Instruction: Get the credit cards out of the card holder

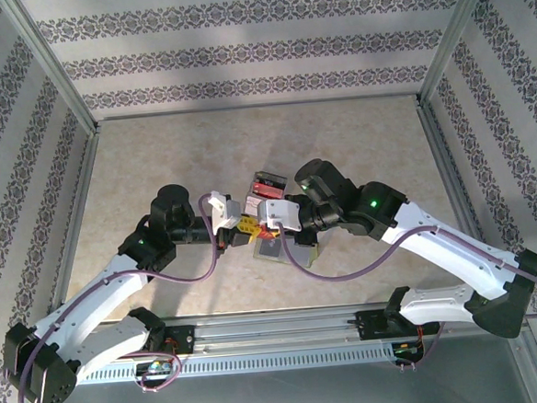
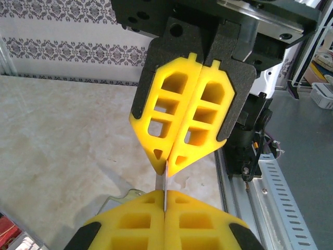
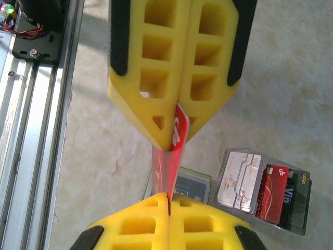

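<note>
My right gripper (image 3: 169, 172) (image 1: 272, 227) is shut on a red credit card (image 3: 179, 130), held edge-on above the table. Below it lies the card holder (image 3: 193, 183) (image 1: 270, 251), yellow-green at the rim, with a dark grey card face showing inside. My left gripper (image 2: 165, 179) (image 1: 244, 226) is shut on a thin pale grey sheet (image 2: 160, 179) seen edge-on, which looks like a clear sleeve around the red card. Part of the holder (image 2: 112, 200), clear with a greenish rim, lies on the table below the left jaws. The two grippers stand close together at mid-table.
A small clear plastic box (image 3: 263, 190) (image 1: 265, 180) with pale, red and black cards lies just beyond the holder. The metal rail (image 2: 270, 182) (image 3: 31, 130) runs along the near table edge. Patterned walls enclose the beige tabletop (image 1: 155, 163).
</note>
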Controlling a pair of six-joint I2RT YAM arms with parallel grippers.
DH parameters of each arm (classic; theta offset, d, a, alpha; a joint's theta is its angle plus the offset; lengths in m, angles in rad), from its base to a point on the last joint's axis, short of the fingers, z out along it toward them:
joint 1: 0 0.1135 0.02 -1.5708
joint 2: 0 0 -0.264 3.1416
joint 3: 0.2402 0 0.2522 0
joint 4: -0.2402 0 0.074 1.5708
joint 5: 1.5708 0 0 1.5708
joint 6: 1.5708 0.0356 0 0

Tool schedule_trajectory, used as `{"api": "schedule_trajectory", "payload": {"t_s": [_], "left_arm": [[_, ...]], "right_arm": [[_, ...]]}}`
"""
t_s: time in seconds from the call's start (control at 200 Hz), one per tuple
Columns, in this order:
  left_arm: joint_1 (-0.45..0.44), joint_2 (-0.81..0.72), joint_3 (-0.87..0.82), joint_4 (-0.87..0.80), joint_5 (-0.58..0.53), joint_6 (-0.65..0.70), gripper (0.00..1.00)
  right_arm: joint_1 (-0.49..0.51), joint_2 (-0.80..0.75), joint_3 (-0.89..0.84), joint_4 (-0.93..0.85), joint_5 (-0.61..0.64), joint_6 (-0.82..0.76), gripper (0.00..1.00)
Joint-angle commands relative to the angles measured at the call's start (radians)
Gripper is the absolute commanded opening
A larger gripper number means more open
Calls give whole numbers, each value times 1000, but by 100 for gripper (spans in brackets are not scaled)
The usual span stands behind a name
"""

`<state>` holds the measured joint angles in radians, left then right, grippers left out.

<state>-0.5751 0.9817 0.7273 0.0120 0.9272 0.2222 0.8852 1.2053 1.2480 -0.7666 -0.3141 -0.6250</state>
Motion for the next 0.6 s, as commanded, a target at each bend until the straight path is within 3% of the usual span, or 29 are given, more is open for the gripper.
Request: {"api": "schedule_trajectory", "payload": {"t_s": [0.0, 0.12, 0.32, 0.5, 0.595], "left_arm": [[-12, -21, -5, 60, 8, -3, 0], [-12, -31, -18, 95, 12, -20, 0], [-12, -38, -29, 139, 10, -37, 0], [-13, -37, -42, 191, 14, -66, 0], [-12, -36, -43, 194, 9, -67, 0]], "right_arm": [[-14, -21, -9, 29, -83, 22, 13], [-36, -42, -41, 73, -139, 45, 24], [-58, -58, -70, 118, -186, 65, 25], [-64, -47, -76, 133, -220, 77, 19], [-66, -43, -75, 138, -229, 81, 9]]}}
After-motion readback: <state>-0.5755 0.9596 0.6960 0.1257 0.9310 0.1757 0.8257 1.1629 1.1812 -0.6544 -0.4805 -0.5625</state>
